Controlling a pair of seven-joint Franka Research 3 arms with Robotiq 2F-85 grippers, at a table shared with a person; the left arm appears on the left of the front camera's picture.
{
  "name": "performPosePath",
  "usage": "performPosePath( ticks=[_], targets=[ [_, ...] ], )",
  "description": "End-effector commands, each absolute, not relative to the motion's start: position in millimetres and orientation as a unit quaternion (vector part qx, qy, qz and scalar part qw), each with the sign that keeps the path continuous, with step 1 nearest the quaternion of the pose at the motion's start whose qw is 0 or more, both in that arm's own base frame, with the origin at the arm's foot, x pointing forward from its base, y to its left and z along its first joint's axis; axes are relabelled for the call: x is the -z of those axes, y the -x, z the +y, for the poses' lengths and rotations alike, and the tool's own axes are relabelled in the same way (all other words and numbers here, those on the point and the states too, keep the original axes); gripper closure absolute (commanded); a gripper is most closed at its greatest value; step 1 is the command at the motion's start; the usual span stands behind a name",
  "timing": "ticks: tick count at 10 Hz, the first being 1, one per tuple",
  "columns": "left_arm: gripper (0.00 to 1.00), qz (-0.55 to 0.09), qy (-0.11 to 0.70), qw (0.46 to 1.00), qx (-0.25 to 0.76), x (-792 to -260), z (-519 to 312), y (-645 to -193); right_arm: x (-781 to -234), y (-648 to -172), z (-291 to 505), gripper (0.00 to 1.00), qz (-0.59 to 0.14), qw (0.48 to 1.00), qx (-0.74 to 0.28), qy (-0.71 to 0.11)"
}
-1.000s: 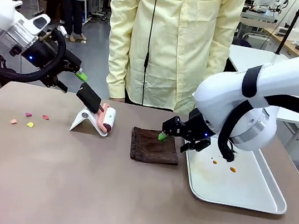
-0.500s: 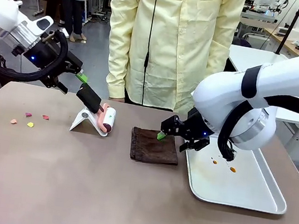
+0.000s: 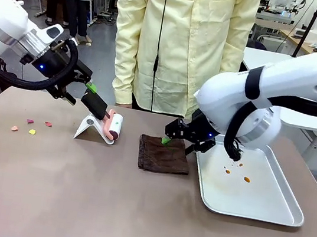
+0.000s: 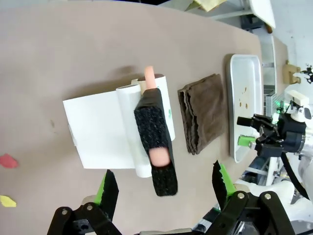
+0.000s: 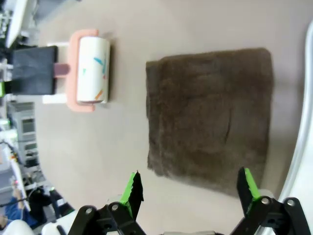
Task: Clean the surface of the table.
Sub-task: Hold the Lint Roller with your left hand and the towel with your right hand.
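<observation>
Both released: my left hand (image 3: 89,89) sits at the handle end of the lint roller (image 3: 114,126), my right hand (image 3: 167,139) just over the brown cloth (image 3: 163,156) mid-way along the bench (image 3: 74,201) beneath both, roller at the cloth's 9 o'clock, tray (image 3: 263,213) at 3.

Centre frame, a folded dark-brown cloth (image 3: 164,155) lies on the taupe-brown table (image 3: 103,206) between a white lint roller (image 3: 115,126) and a shiny steel tray (image 3: 265,201).

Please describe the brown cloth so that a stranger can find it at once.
On the taupe-brown table, look left of the steel tray. The dark brown folded cloth lies flat there, unlike the white lint roller propped on its stand farther left.
</observation>
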State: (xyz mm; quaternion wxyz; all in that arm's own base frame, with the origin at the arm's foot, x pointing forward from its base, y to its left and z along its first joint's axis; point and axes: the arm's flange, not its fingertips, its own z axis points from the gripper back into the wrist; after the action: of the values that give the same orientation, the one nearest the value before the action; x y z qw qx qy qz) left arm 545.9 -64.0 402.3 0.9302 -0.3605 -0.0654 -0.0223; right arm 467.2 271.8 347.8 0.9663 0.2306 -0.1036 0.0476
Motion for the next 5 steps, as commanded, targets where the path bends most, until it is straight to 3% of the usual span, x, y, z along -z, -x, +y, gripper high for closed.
performPosePath(
  ticks=[1, 5],
  targets=[
    [0.0, -0.062, 0.373, 0.926, 0.007, -402, -67, -555, -345, -495, 290, 0.0, -0.118, 0.981, -0.006, -0.155],
    [0.0, -0.064, 0.388, 0.919, -0.005, -396, -64, -565, -333, -505, 305, 0.0, -0.1, 0.99, -0.003, -0.095]
  ],
)
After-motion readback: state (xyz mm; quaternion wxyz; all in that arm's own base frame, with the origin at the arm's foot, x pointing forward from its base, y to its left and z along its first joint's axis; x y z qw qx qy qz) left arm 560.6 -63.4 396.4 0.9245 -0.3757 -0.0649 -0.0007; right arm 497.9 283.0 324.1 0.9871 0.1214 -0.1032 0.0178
